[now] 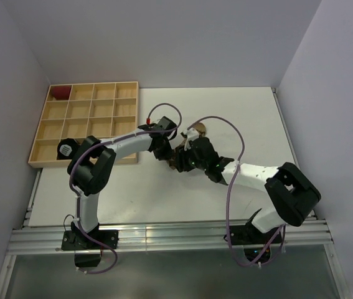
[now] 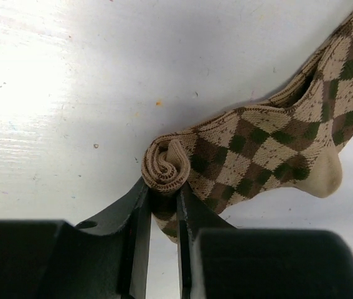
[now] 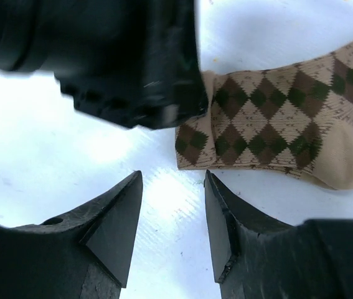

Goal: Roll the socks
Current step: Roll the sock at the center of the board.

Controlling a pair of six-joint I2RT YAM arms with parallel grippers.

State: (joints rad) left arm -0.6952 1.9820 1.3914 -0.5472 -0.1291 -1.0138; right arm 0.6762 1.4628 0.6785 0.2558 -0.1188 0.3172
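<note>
**A:** Where was the tan sock [image 2: 269, 137], and which claw had it?

**B:** Left wrist view: I had the left claw [image 2: 162, 212] pinched nearly closed on the sock's rolled end. The roll [image 2: 164, 165], a tight spiral, sat just past the fingertips on the white table [image 2: 70, 93], mid-table between the two arms. From the roll the unrolled length ran away up and to the right, heel and toe at the far end.

**A:** And the right claw?

**B:** Right wrist view: the right claw [image 3: 173, 218] stood parted about halfway with nothing between its jaws, only bare table. The sock lay just ahead and to the right of it, apart from both fingers. Its long axis crossed the view left to right, and the left claw hid the near end.

**A:** So what did the next move turn on?

**B:** I judged that rolling had to proceed along that axis, away from the left claw. The left claw was on the fabric. The right was near but free, placed to steady the flat part.
</note>
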